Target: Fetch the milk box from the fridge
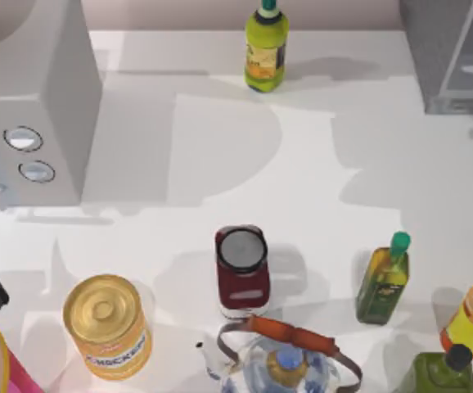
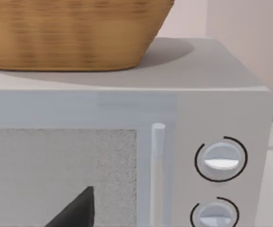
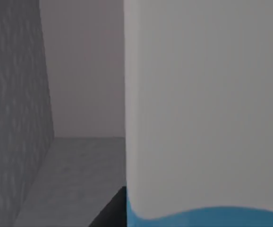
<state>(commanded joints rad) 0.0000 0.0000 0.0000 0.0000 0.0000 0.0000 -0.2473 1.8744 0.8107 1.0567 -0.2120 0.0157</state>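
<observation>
The milk box (image 3: pixel 205 113) sits inside the fridge (image 1: pixel 453 53), at the table's far right corner; the right wrist view is pressed up close to its white and blue side. I cannot tell if the right gripper is open or holding it. A weak hold could let the box tip or bump the fridge's grey wall on the way out. The left wrist view faces the microwave (image 2: pixel 221 142) and basket (image 2: pixel 70 33); the top view looks down on the bottles.

Speckled matt fridge (image 3: pixel 13 118), smooth milk box (image 3: pixel 207 104)
</observation>
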